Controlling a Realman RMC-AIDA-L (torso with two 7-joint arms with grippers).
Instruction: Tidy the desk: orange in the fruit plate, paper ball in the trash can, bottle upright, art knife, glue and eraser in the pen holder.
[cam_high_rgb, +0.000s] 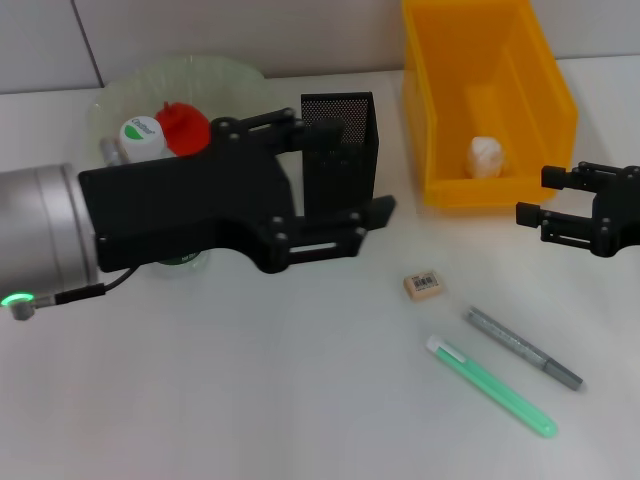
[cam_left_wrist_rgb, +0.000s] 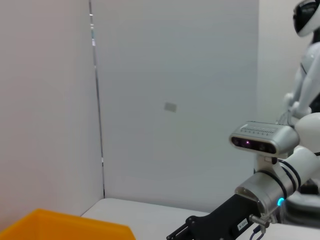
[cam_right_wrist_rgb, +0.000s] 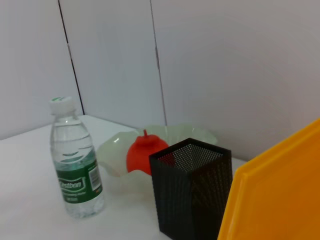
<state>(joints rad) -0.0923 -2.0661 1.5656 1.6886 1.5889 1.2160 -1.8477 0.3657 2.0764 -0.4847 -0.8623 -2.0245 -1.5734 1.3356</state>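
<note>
Orange (cam_high_rgb: 183, 126) in fruit plate (cam_high_rgb: 215, 72), paper ball (cam_high_rgb: 486, 157) in trash can (cam_high_rgb: 440, 80), bottle (cam_right_wrist_rgb: 75, 160) upright. My left end effector (cam_high_rgb: 375, 212) open, empty, beside pen holder (cam_high_rgb: 340, 150). Right end effector (cam_high_rgb: 535, 196) open, empty, near bin. Eraser (cam_high_rgb: 423, 286) loose on table (cam_high_rgb: 250, 400); likely next pick.

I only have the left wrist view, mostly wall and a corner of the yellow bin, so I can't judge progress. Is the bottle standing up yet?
Observer: Yes, the bottle stands upright on the table, cap on top.
Operator: And the orange?
Observer: The orange sits in the fruit plate.
Operator: What is left loose?
Observer: The eraser lies on the table outside the pen holder, with a green pen-like tool and a grey pen-like tool beside it.
</note>
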